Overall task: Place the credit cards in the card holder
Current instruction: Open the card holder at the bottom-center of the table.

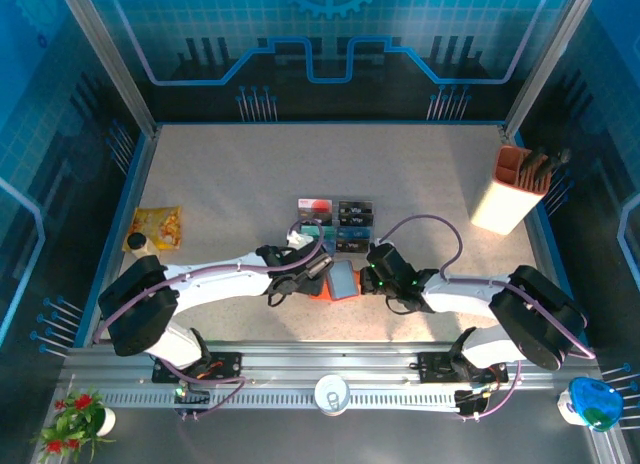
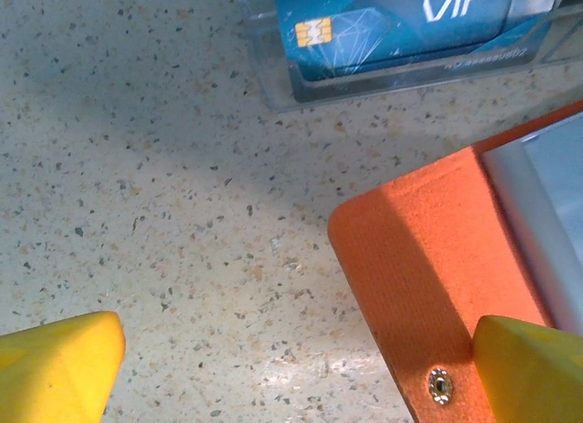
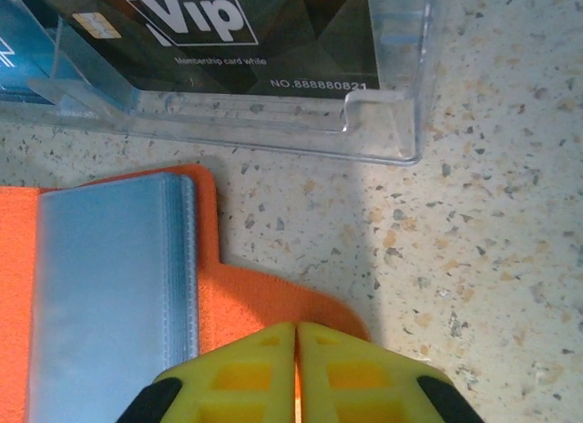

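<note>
The right fingers (image 3: 241, 377) are clenched tip to tip, and a thin orange line shows in the seam between them where they pinch the edge of the card holder (image 3: 264, 300) by its protruding flap. Just left of that flap the holder lies open, its stack of grey-blue pockets (image 3: 100, 295) facing up. Past the holder, a narrow strip of speckled surface (image 3: 474, 259) separates it from the corner of a clear plastic tray (image 3: 383, 122), in which a black card (image 3: 228, 40) marked "Vip" lies flat. The left fingers (image 2: 55, 373) stand released, spread wide apart with nothing between them; one tip hangs over bare surface, the other over the holder's orange corner beside a small metal rivet (image 2: 440, 385). Beyond that corner a teal card (image 2: 392, 31) with a gold chip rests in the tray. From above, the holder lies between the two wrists near the front middle of the surface, with the credit cards (image 1: 335, 224) in rows just behind it. A tall orange-and-white box (image 1: 515, 189) stands at the far right.
</note>
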